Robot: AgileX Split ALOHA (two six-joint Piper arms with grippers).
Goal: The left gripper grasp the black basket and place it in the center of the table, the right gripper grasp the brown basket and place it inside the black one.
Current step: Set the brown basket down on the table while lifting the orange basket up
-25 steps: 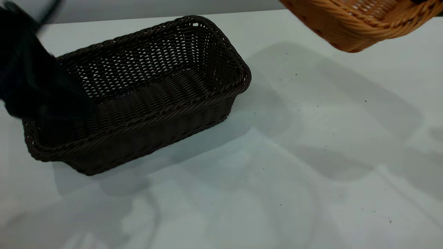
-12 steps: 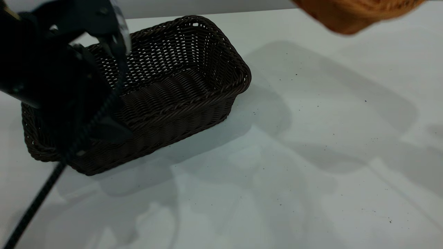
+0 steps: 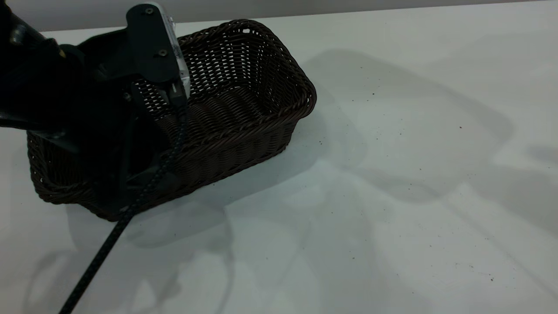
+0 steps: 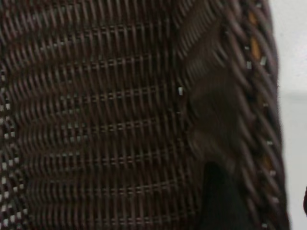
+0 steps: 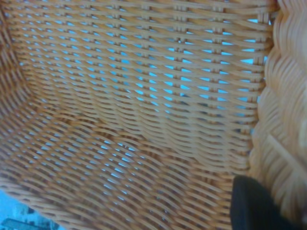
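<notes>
The black basket (image 3: 244,100) stands on the white table (image 3: 392,174), left of its middle. My left gripper (image 3: 139,170), with its black plate, silver-white module and cable, is down over the basket's near long wall. In the left wrist view the left gripper (image 4: 261,187) straddles the braided rim (image 4: 259,96). One finger (image 4: 220,201) is inside, the other is a sliver outside, and table shows in the gap, so it is open. The brown basket (image 5: 134,105) fills the right wrist view. My right gripper (image 5: 280,211) is shut on its wall, one finger (image 5: 252,206) inside. Neither shows in the exterior view.
The table's far edge (image 3: 392,9) runs along the top of the exterior view. Broad soft shadows (image 3: 414,117) lie on the table right of the black basket. The left arm's cable (image 3: 96,257) trails toward the near left corner.
My left gripper has swung in from the left and come down over the black basket's near wall. The brown basket has moved up and out of the exterior view's top right.
</notes>
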